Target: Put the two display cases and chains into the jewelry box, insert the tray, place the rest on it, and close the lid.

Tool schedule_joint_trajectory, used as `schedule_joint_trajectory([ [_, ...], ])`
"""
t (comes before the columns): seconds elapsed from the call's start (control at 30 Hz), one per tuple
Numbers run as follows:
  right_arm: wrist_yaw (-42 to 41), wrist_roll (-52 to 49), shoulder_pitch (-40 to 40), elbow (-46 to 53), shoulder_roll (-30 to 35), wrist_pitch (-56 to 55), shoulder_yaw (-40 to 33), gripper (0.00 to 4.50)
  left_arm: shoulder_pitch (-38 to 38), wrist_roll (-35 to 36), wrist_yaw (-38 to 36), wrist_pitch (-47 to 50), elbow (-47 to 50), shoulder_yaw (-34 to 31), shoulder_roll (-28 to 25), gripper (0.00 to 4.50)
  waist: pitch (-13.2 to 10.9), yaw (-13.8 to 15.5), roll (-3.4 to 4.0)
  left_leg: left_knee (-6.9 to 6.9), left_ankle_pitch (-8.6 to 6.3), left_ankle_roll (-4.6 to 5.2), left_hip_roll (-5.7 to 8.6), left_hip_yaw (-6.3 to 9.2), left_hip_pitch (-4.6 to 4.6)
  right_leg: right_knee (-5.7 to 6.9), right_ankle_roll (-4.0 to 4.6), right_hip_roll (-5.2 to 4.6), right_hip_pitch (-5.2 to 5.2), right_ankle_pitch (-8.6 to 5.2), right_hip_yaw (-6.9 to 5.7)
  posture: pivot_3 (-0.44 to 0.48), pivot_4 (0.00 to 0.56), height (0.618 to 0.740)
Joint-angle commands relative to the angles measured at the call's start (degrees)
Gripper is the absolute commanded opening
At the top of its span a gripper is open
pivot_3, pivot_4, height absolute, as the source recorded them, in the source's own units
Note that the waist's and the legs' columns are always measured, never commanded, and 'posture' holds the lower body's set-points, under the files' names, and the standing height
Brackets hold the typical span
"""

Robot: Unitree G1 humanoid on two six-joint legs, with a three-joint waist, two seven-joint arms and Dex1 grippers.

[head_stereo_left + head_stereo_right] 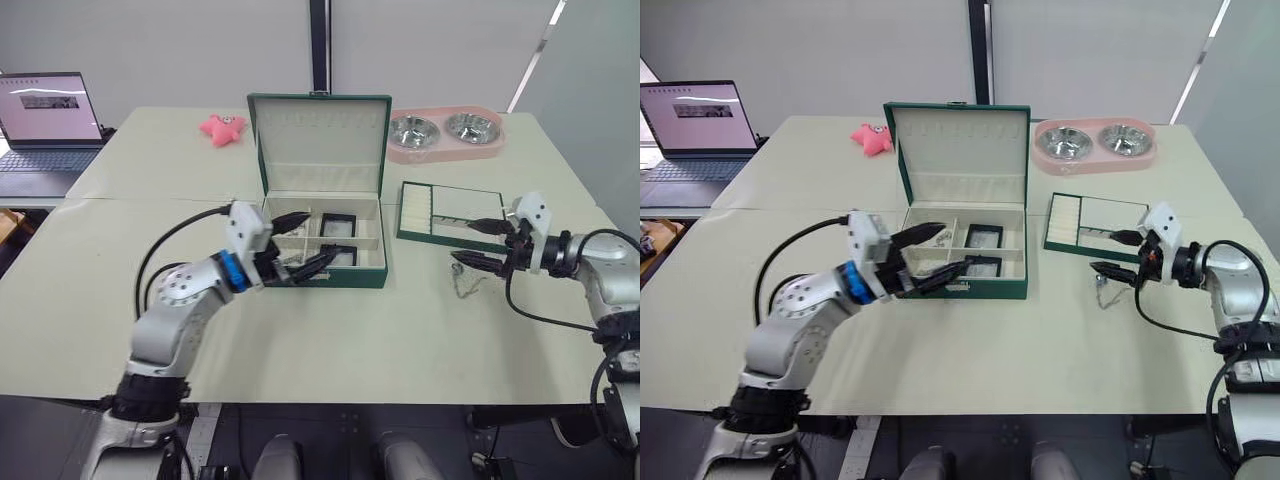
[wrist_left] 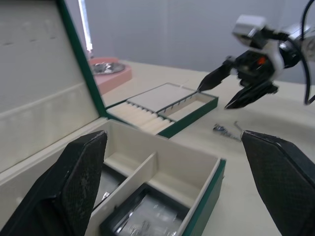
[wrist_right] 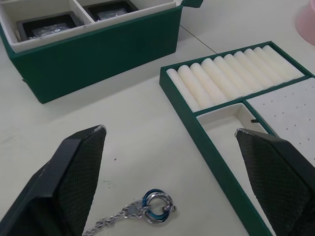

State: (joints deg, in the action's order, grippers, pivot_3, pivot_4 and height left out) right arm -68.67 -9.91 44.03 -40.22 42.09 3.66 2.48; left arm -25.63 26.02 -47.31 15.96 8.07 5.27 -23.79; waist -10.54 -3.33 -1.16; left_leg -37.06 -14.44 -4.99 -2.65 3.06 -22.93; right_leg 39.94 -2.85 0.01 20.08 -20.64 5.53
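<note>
Jewelry box open on worktop, one chain outside

Jewelry box (image 1: 330, 272), dark green with smooth cream lining, stands on the pale worktop (image 1: 300, 340) with its lid (image 1: 320, 140) upright. Two display cases (image 1: 338, 225), flat black squares with clear windows, lie in its right compartments. The left gripper (image 1: 298, 243) hovers over the front left corner, jaws spread apart and empty. The tray (image 1: 440, 212), shallow with ribbed rolls, lies beside the box. A thin silver chain (image 3: 142, 209) with small rings lies near the tray, under the right gripper (image 1: 478, 243), jaws wide apart.
</note>
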Motion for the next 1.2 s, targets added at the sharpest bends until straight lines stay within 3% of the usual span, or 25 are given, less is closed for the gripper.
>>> schedule_joint_trajectory([
  [0.03,0.85,4.19,5.37,-10.43,-1.42,-7.46,1.28,4.46,-1.92,-3.24,-0.56,-2.85,-2.21,3.60,3.08,4.50,0.00,-0.03,0.00,0.00,0.02,-0.03,-0.01,-0.01,0.02,0.01,0.00,0.01,-0.01,0.00,0.00,0.000,0.150,0.740],
  [0.27,5.02,9.60,12.00,-24.18,-5.24,-14.78,2.28,4.46,-3.67,-8.48,2.00,-6.26,-8.60,6.12,9.10,4.50,0.00,-0.03,0.00,-0.01,0.11,-0.19,-0.02,-0.03,0.01,0.02,0.00,0.00,0.00,0.00,0.01,0.000,0.150,0.740],
  [0.6,10.00,14.34,14.06,-30.82,-7.45,-16.89,1.98,4.46,-3.68,-11.62,6.29,-7.97,-9.49,5.89,14.34,4.50,0.00,-0.01,0.01,-0.02,0.12,-0.21,0.00,-0.03,0.00,0.04,0.00,-0.05,-0.01,0.01,0.01,0.000,0.150,0.740],
  [0.7,10.62,14.30,14.58,-31.27,-7.79,-16.86,1.26,3.92,-3.75,-11.60,6.33,-7.77,-9.42,5.47,14.42,4.50,0.00,-0.02,0.01,-0.02,0.12,-0.21,0.00,-0.03,0.02,0.04,-0.01,-0.04,-0.02,0.01,0.00,0.000,0.150,0.740],
  [0.9,11.21,14.70,15.20,-31.65,-8.08,-16.79,0.88,1.98,-4.08,-11.52,6.30,-7.76,-9.82,5.07,14.20,4.50,0.00,0.04,0.01,-0.02,0.12,-0.21,0.01,-0.03,0.01,0.04,0.00,-0.04,-0.03,0.01,0.00,0.000,0.150,0.740],
  [1.2,11.39,14.89,15.28,-31.79,-7.94,-17.11,0.28,0.02,-4.50,-11.92,7.47,-8.39,-10.79,4.72,14.87,4.50,0.00,0.05,0.01,-0.02,0.12,-0.21,0.01,-0.02,0.01,0.04,0.00,-0.05,-0.03,0.01,0.00,0.000,0.150,0.740],
])
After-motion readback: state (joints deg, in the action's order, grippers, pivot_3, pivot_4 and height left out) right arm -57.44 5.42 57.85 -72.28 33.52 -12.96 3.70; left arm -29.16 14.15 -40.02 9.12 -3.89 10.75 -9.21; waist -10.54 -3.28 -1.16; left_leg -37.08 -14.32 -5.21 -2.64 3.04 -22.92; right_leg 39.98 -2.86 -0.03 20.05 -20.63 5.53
